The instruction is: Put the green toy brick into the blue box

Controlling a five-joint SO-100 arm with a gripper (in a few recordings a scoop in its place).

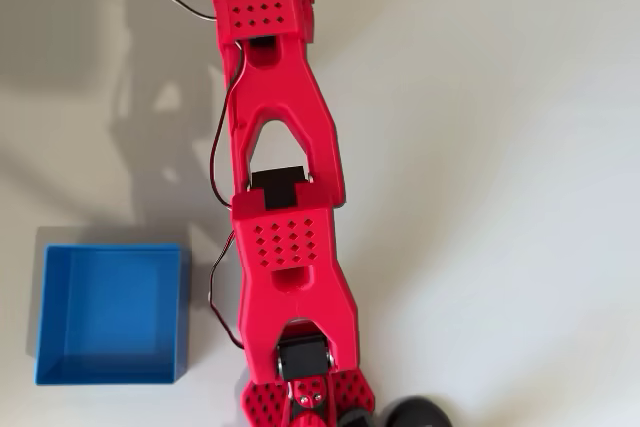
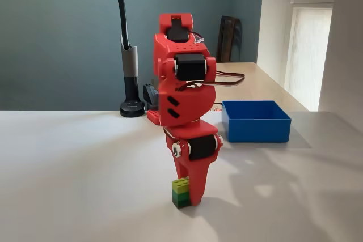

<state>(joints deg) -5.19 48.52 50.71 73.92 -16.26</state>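
Biggest thing here is the red arm [image 2: 181, 83], folded tall over the white table [image 2: 68, 157] and reaching down toward the near edge in the fixed view. From overhead it runs as one long red strip up the middle.

Next down, the box [image 2: 256, 121]: shallow, thin-walled, bright blue, sitting empty on the table, right of and a bit beyond the arm in the fixed view. Overhead it's at lower left [image 1: 110, 314], just beside the arm's base end.

Then the gripper [image 2: 190, 191], tip down at table level. The brick [image 2: 181, 192] sits right against its left side in the fixed view. One finger is clear; I can't make out the second one, but the jaws have just closed and stopped on something, so the brick is most likely clamped.

The brick itself is tiny, lime studs on top, darker green sides. I'd expect it to be light, rigid, smooth plastic, not fragile but easy to knock sideways. Best bet is pinching the flat opposite sides low down, not the studs.
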